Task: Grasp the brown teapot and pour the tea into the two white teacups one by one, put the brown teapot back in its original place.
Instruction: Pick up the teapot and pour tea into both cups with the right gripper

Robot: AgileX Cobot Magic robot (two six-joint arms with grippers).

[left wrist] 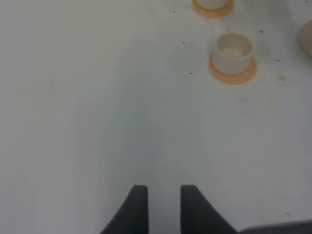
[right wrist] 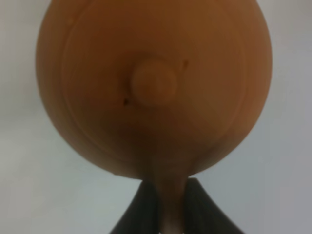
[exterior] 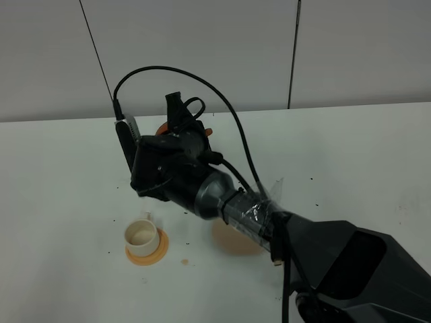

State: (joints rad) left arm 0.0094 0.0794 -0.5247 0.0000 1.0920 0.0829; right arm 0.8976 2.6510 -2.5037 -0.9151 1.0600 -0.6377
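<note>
- Right tool (right wrist: 171,194) pinches the brown teapot (right wrist: 151,87) by its thin handle (right wrist: 171,217), closed tight.
- Clay looks heavy, rigid and breakable; hung off-centre, it may swivel.

White desk (exterior: 350,155), flecked with dark specks; an orange coaster (exterior: 148,261) front left, bearing a cup (exterior: 141,235); a second coaster (left wrist: 212,13) farther back; a beige disc (exterior: 232,243) near the first, partly hidden.

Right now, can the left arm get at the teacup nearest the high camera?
Probably yes. Bare table lies between the left gripper and that teacup, and its jaws stand slightly apart and empty. The right gripper, shut on the brown teapot, is farther back and seems clear of it.
</note>
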